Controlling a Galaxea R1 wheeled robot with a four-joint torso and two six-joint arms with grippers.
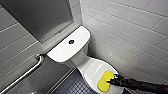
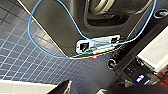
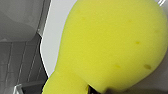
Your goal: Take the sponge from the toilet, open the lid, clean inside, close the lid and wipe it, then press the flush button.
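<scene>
The white toilet [image 1: 75, 53] stands in the corner, its tank cover carrying the small dark flush button [image 1: 71, 41]. The glossy oval lid [image 1: 91, 68] is down. On its near right part lies the yellow sponge [image 1: 105, 81], flat against the lid. My right gripper [image 1: 111, 81] reaches in from the right and is shut on the sponge's edge. The sponge [image 3: 110, 47] looms large in the right wrist view, with white lid [image 3: 56, 32] behind it. My left gripper [image 2: 86, 90] hangs open over the blue floor tiles [image 2: 20, 52] with nothing between its fingers.
A chrome grab bar [image 1: 25, 73] runs along the left wall. White tiled wall [image 1: 135, 37] is close on the toilet's right. Dark blue mosaic floor [image 1: 72, 86] lies left of the bowl. A blue cable [image 2: 45, 50] loops over my own base.
</scene>
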